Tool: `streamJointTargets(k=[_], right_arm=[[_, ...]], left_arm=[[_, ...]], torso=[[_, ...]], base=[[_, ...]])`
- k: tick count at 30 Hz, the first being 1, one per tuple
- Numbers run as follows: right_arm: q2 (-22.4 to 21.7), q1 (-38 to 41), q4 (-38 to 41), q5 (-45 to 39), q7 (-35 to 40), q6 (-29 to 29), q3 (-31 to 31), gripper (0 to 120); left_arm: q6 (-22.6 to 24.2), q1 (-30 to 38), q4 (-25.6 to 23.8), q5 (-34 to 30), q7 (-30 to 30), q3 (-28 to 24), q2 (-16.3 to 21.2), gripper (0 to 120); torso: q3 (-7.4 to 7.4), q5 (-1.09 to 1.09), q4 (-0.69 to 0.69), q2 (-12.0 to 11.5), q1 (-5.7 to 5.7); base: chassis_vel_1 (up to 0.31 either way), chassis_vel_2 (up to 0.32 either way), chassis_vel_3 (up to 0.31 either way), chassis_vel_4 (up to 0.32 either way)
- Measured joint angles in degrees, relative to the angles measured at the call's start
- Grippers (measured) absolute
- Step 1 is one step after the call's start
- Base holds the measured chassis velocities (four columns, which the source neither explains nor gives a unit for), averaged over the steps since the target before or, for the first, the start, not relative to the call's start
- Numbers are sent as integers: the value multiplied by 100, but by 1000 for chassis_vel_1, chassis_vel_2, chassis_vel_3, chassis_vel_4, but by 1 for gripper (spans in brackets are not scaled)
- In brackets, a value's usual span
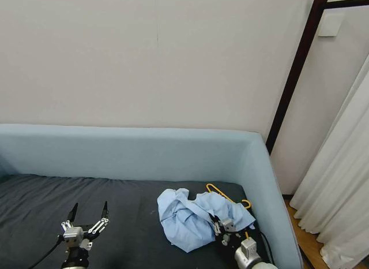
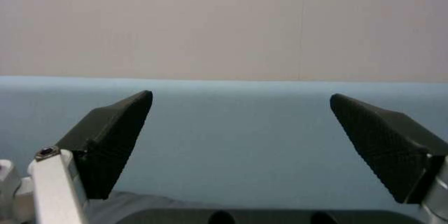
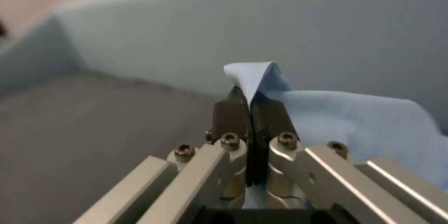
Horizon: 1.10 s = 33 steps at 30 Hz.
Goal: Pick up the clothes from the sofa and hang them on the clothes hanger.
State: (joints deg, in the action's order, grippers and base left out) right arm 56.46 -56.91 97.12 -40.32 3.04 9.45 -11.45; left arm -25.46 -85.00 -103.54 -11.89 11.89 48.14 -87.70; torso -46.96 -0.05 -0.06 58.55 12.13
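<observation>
Right wrist view: my right end effector (image 3: 248,98) grips the blue shirt (image 3: 336,114).
My left end effector (image 2: 241,95): spread open.
Hanger (image 1: 225,195): partly under shirt.

Pale blue sofa (image 1: 144,153), dark grey seat (image 1: 69,197), crumpled blue shirt (image 1: 183,224), yellow hanger (image 1: 222,193)

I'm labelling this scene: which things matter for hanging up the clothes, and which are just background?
Job: blue shirt, yellow hanger, sofa, right gripper shut on the shirt, left gripper open over the seat.
Background: wall, curtain, door frame, wall switch.
</observation>
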Motion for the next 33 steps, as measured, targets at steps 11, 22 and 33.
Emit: streamJointTargets(k=[11, 22, 33], right_arm=[[758, 501, -743, -793, 129, 309, -264, 0], [473, -269, -1209, 801, 1575, -653, -9, 0], [39, -991, -665, 1875, 2347, -1143, 183, 27]], left_arm=[[-23, -60, -29, -45, -2, 36, 27, 100], [-40, -40, -21, -44, -2, -14, -22, 100], [-42, 37, 44, 32, -2, -109, -61, 100]], torso=[[0, 2, 0, -1, 1], [0, 2, -1, -1, 1], [0, 4, 0, -1, 1]], base=[[0, 0, 0, 0], [0, 0, 0, 0], [0, 0, 0, 0]])
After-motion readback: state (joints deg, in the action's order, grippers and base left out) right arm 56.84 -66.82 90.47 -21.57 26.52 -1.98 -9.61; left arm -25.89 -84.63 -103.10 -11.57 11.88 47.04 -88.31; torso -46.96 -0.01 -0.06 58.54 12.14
